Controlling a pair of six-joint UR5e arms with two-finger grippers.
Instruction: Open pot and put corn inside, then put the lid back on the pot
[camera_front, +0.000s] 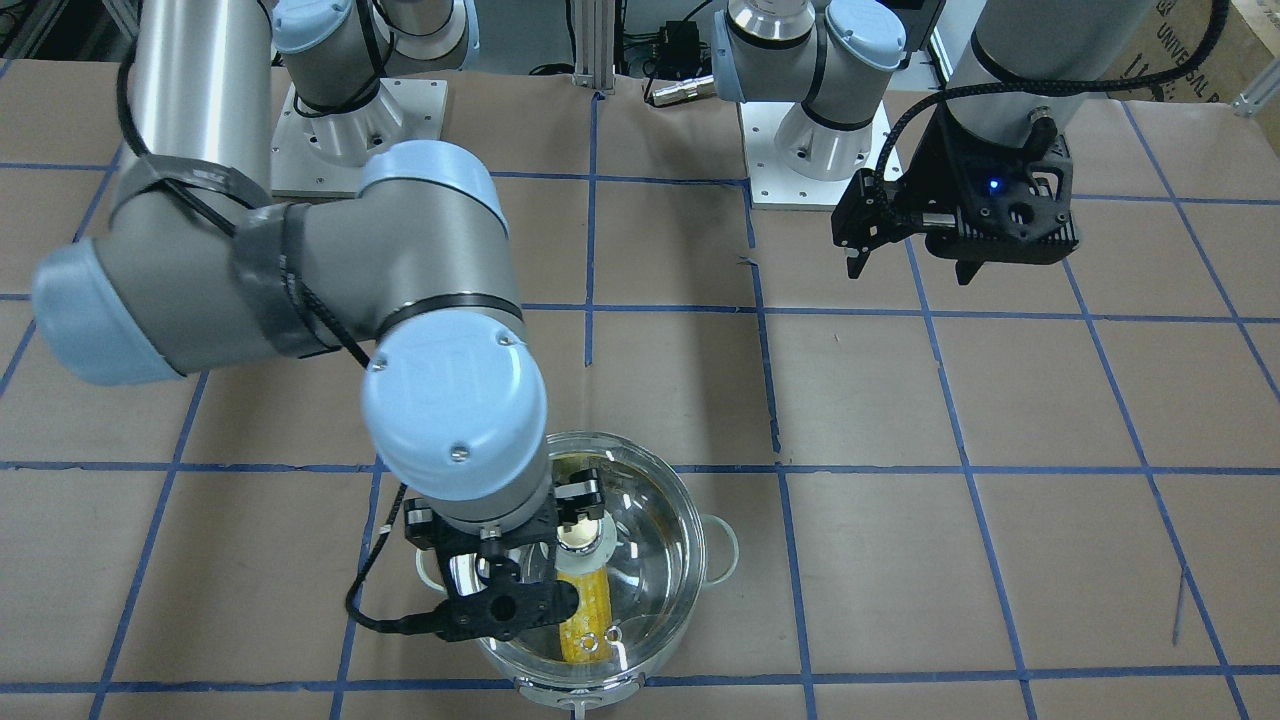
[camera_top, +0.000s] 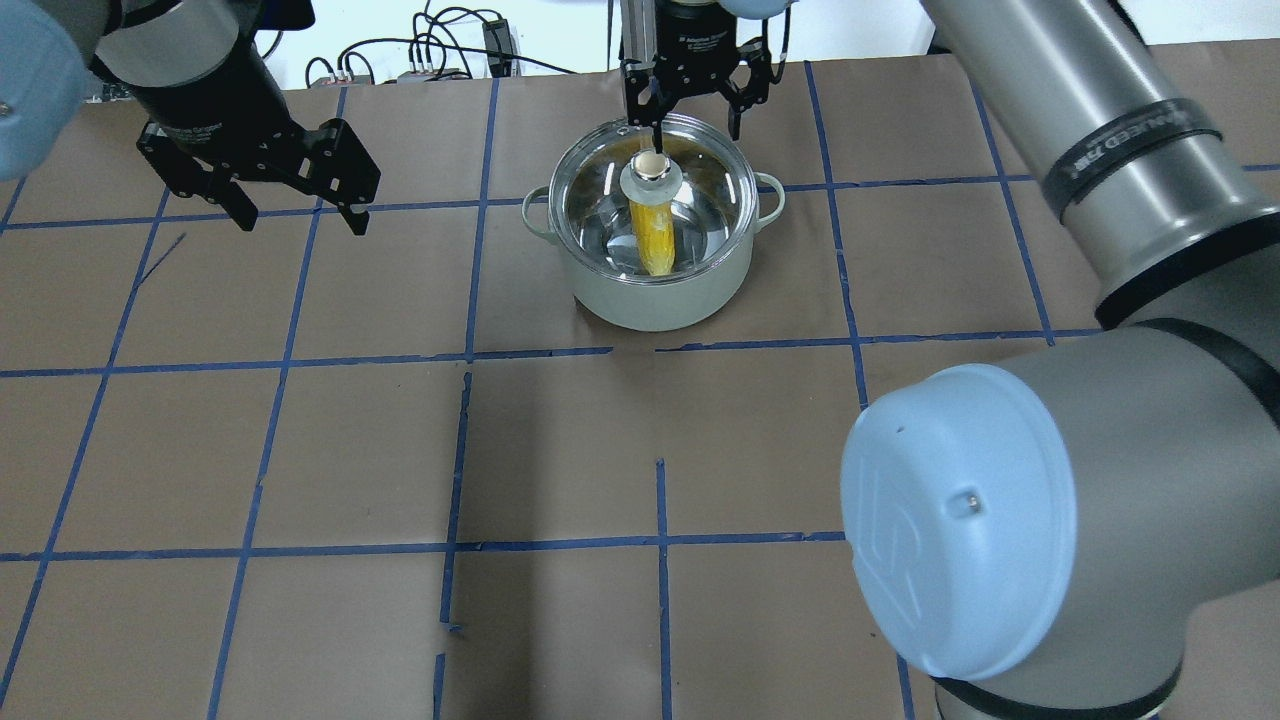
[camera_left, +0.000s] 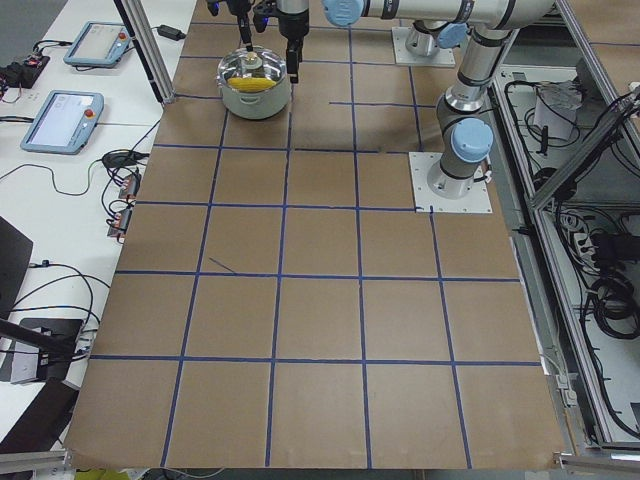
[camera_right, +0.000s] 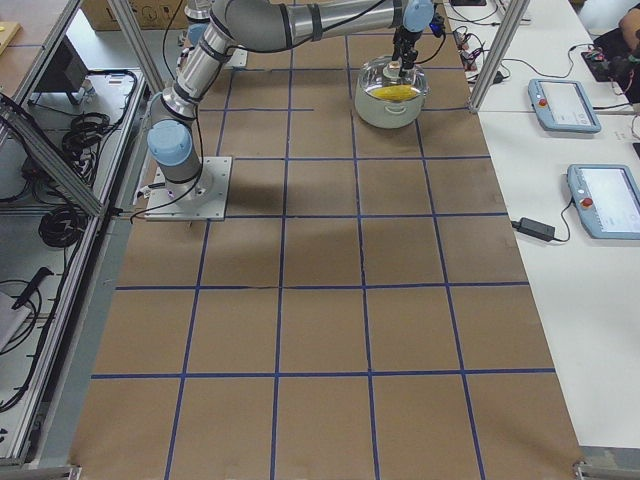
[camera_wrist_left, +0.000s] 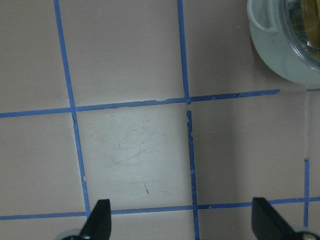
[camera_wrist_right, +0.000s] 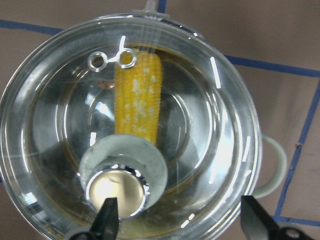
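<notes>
Right fingers (camera_top: 650, 120) are held spread above one lid (camera_top: 715, 200) on one pot (camera_top: 650, 300) containing one corn (camera_top: 655, 235); left fingers (camera_top: 355, 210) are held spread, raised at left.

Bright even light, lid (camera_wrist_right: 125, 130) glare
</notes>
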